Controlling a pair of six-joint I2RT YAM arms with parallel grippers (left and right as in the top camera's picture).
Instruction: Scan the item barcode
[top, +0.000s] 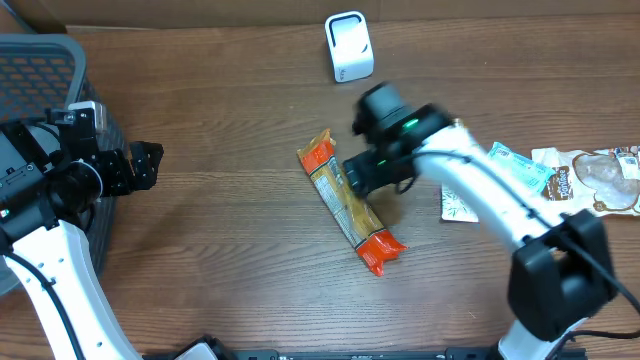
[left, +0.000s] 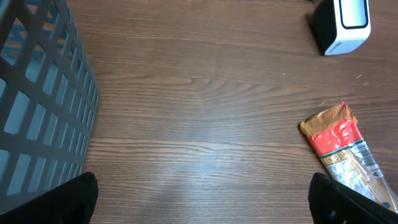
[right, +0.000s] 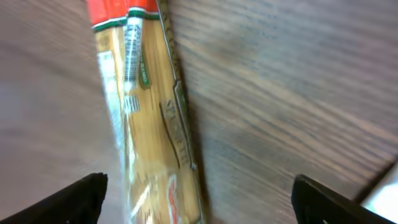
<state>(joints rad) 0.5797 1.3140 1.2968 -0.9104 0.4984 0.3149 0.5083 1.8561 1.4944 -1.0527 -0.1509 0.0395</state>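
Spreading under everything, the wooden table (top: 230, 230) offers open room between the scanner (top: 348, 45) and the grey basket (top: 40, 70), which stands far to the scanner's left at the table's edge. Forward of the scanner and well apart from it, the spaghetti packet (top: 350, 205) lies flat with its long axis slanted. One red end aims back toward the scanner, the other forward and rightward. Snack pouches (top: 580, 180) lie far right of the scanner. The right gripper (right: 199, 186) hangs over the packet, fingers spread wide, gripping nothing. The left gripper (left: 202, 183), leftward of the scanner, gapes equally wide.
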